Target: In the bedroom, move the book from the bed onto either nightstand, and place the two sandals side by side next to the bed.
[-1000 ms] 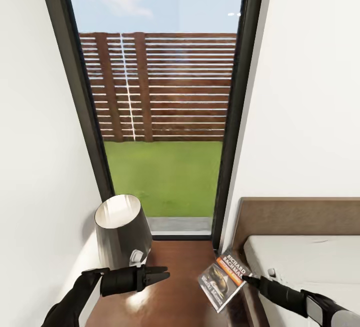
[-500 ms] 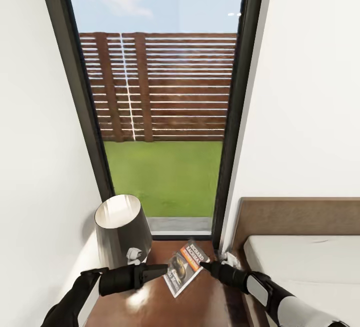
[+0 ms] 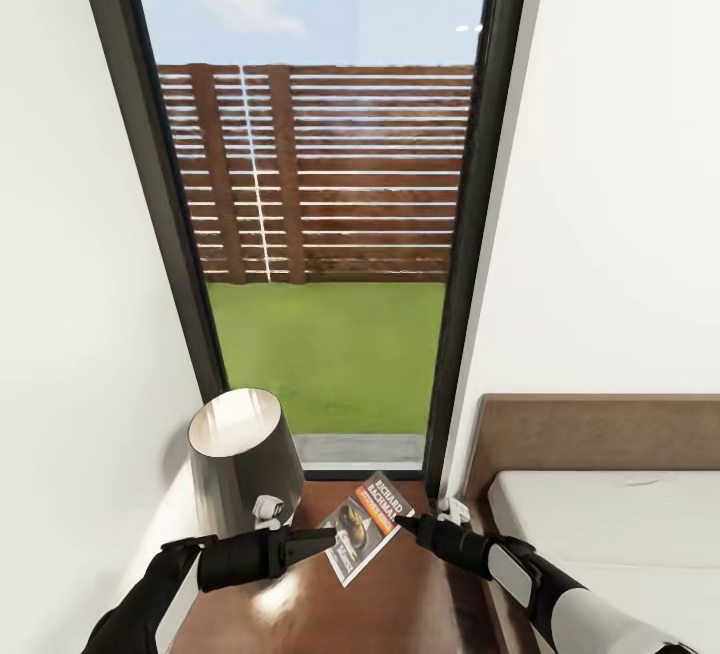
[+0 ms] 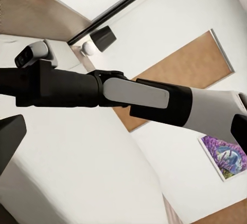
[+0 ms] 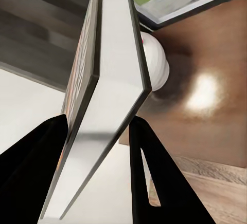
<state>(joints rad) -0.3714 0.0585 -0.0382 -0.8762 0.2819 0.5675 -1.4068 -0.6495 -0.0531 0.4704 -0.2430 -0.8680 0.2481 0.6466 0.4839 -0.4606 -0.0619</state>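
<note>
Setting the book down on the nightstand

Over the nightstand (image 3: 400, 604), beside the lamp (image 3: 243, 462), my right gripper (image 3: 405, 522) clamps the book (image 3: 366, 525); I'd lower flat before letting go. Left gripper (image 3: 325, 537) jaws look wide open, just beside the book.

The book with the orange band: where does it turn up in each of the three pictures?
Head view: the book sits low and centre, over the nightstand, held by the right gripper.
Left wrist view: not in it.
Right wrist view: book seen edge-on between the black fingers.
Shared landmark: the right arm.
</note>
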